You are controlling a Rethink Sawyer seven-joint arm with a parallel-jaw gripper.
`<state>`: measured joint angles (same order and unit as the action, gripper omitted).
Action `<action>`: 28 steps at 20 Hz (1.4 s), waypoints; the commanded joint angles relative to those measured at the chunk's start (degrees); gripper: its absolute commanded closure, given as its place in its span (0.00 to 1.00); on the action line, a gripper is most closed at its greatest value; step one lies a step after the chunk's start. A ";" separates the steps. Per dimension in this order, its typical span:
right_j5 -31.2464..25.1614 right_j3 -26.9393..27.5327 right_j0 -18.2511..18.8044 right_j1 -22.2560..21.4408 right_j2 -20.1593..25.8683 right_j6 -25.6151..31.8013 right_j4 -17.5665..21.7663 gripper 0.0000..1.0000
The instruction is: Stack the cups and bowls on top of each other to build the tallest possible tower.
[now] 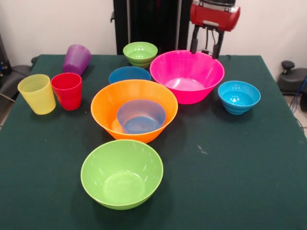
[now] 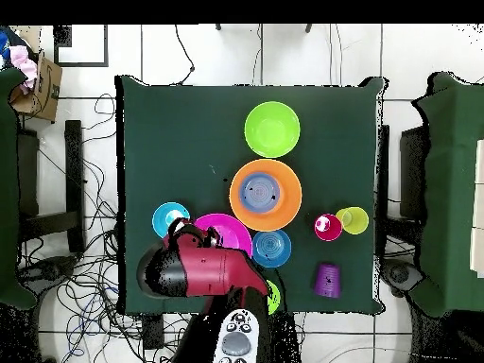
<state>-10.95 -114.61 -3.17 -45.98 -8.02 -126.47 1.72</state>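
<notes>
Green cloth covers the table (image 1: pixel 249 182), and nothing's stacked high yet. One blue bowl (image 1: pixel 141 116) sits inside the orange bowl (image 1: pixel 103 112) mid-table, so that's the tower's start. Just behind it stands the pink bowl (image 1: pixel 187 76), and the gripper (image 1: pixel 206 48) hangs over its right rim, fingers spread and holding nothing. I'd say pink is nearest for a grab. Yellow cup (image 1: pixel 37 94) and red cup (image 1: pixel 67 90) wait side by side.
</notes>
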 commanded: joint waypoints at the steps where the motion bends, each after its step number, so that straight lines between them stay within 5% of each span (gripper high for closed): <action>1: 2.87 3.13 -1.83 7.26 1.69 -9.18 -2.55 0.00; 13: 6.56 3.94 -1.98 10.63 2.47 -9.17 -3.51 0.00; 28: 5.57 5.52 -8.71 12.00 -0.66 -10.90 -10.04 0.00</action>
<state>-6.48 -113.00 -10.47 -35.24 -10.51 -126.47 -4.50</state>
